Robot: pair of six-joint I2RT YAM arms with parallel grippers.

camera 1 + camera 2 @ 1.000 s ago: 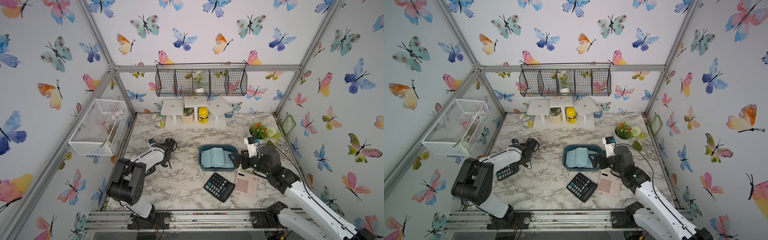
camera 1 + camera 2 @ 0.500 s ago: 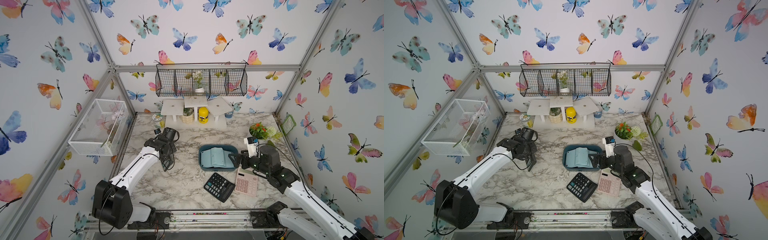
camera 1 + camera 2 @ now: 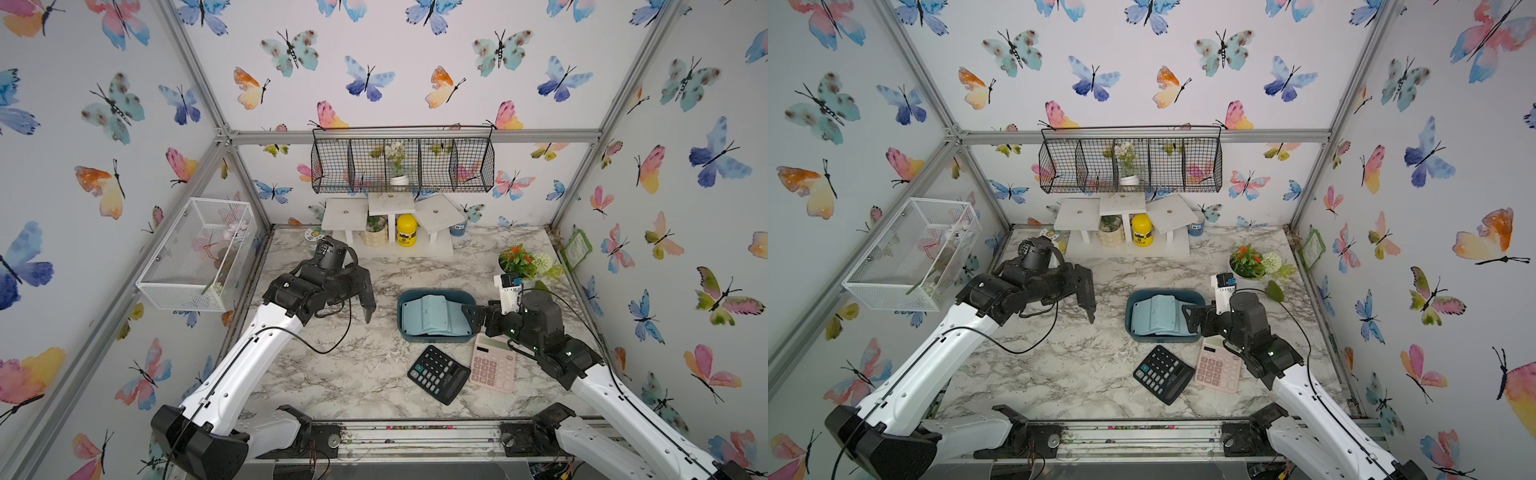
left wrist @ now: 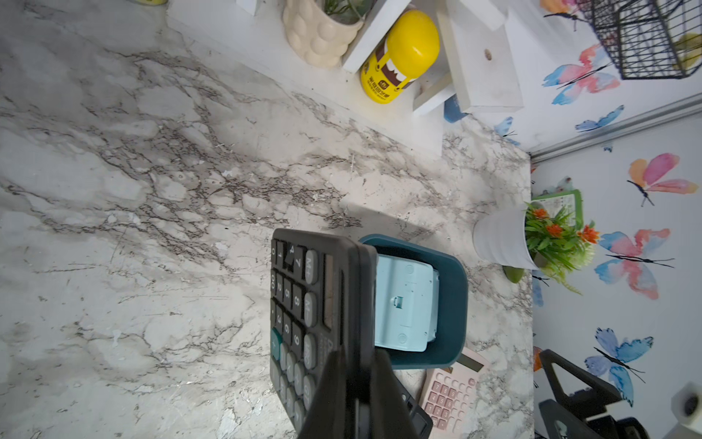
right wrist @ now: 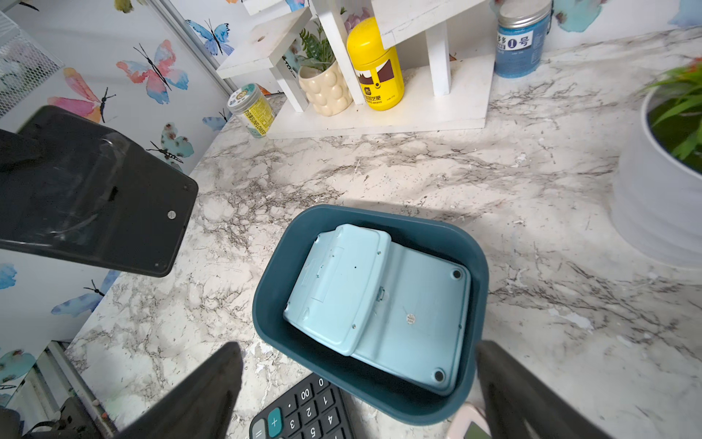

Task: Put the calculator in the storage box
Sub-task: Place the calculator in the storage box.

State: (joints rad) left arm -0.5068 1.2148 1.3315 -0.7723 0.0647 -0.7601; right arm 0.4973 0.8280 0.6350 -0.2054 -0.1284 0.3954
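Observation:
My left gripper [image 3: 368, 297] is shut on the edge of a black calculator [image 4: 304, 304], which hangs on edge above the marble table, left of the storage box [image 3: 401, 316]. That dark teal tub stands mid-table in both top views and holds a light blue calculator [image 3: 432, 313] lying face down. In the right wrist view the held black calculator [image 5: 95, 190] shows its back, up and apart from the storage box [image 5: 277, 289]. My right gripper [image 3: 478, 322] stands open at the tub's right end, its jaws spread wide and holding nothing.
A second black calculator [image 3: 438, 374] and a pink calculator [image 3: 492, 368] lie on the table in front of the tub. A potted plant [image 3: 519, 262] stands behind my right arm. A white riser shelf [image 3: 390, 232] with a yellow bottle [image 3: 406, 229] lines the back wall.
My left arm has lifted and swung from the table's left side toward the middle, carrying the black calculator closer to the storage box. The right arm has not moved.

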